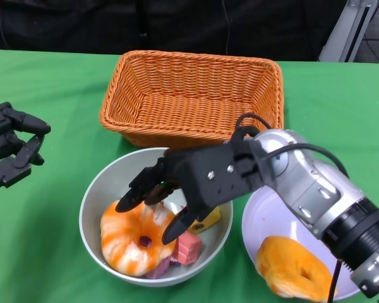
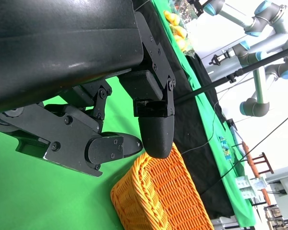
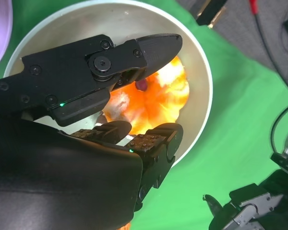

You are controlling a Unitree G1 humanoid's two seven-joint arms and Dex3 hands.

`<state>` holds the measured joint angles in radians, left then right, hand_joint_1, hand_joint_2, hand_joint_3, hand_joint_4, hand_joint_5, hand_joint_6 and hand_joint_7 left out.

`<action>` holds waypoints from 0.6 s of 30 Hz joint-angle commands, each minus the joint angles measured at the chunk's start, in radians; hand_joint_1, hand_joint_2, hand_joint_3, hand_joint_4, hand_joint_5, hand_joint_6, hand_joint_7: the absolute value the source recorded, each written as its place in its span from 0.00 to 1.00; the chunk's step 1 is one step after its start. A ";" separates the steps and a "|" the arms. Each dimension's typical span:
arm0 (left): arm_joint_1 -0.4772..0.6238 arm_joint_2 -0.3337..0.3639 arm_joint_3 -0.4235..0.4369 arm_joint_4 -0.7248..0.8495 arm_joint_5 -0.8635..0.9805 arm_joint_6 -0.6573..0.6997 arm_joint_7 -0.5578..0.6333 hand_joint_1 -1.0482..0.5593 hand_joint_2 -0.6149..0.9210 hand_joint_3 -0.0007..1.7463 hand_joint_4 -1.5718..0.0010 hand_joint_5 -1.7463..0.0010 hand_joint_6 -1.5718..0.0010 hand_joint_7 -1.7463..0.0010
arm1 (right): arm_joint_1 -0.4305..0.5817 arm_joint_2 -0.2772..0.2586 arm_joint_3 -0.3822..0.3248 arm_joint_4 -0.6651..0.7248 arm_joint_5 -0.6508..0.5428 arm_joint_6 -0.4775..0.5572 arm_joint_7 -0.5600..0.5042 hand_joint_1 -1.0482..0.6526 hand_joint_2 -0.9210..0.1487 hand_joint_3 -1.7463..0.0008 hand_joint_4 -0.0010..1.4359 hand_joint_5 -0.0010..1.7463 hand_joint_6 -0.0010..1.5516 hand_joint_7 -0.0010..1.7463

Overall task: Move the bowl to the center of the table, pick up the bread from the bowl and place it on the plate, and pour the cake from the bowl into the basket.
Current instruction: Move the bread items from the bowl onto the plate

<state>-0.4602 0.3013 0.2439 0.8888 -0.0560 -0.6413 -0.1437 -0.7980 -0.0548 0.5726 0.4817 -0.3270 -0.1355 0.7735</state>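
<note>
The orange-and-white bread [image 1: 131,238] was partly hidden beneath the right hand [image 1: 177,189], whose fingers were spread over the smooth grey bowl [image 1: 95,196], gripping nothing. Pink and yellow cake [image 1: 191,243] pieces were half covered. A glazed bread ring [image 1: 290,268] lay on the pale purple plate [image 1: 259,214], cut off by the frame. The woven orange basket [image 1: 192,95] stood behind. The left hand [image 1: 9,148] was held apart, empty, over the green table [image 1: 44,82].

One orange wicker basket [image 1: 192,95] stands on the green desk [image 1: 50,82]. There is one grey bowl [image 1: 96,196] and one pale plate [image 1: 256,218]. Two orange ring-shaped breads show: one in the bowl [image 1: 129,237] and one on the plate [image 1: 290,265]. The bowl also holds two pink cake pieces [image 1: 188,247] and one yellow piece [image 1: 210,221]. Two black hands are visible, the left hand [image 1: 9,151] and the right hand [image 1: 161,196].
</note>
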 commanded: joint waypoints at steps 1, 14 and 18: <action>-0.015 0.020 0.010 0.015 -0.011 -0.005 0.010 0.60 0.93 0.31 0.46 0.19 0.46 0.40 | -0.010 0.015 0.015 0.028 -0.033 -0.029 -0.046 0.08 0.00 0.94 0.23 0.00 0.32 0.00; -0.014 0.023 0.001 0.015 0.008 -0.002 0.030 0.57 0.93 0.30 0.45 0.21 0.45 0.40 | 0.005 0.017 0.024 0.025 -0.095 -0.073 -0.163 0.10 0.00 0.95 0.25 0.02 0.34 0.01; -0.014 0.023 0.000 0.015 0.009 -0.002 0.032 0.57 0.93 0.29 0.45 0.21 0.45 0.40 | 0.005 0.016 0.024 0.025 -0.095 -0.073 -0.164 0.10 0.00 0.95 0.26 0.02 0.34 0.01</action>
<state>-0.4649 0.3014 0.2426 0.9033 -0.0483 -0.6420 -0.1263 -0.7974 -0.0379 0.5977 0.5164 -0.4204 -0.1997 0.6165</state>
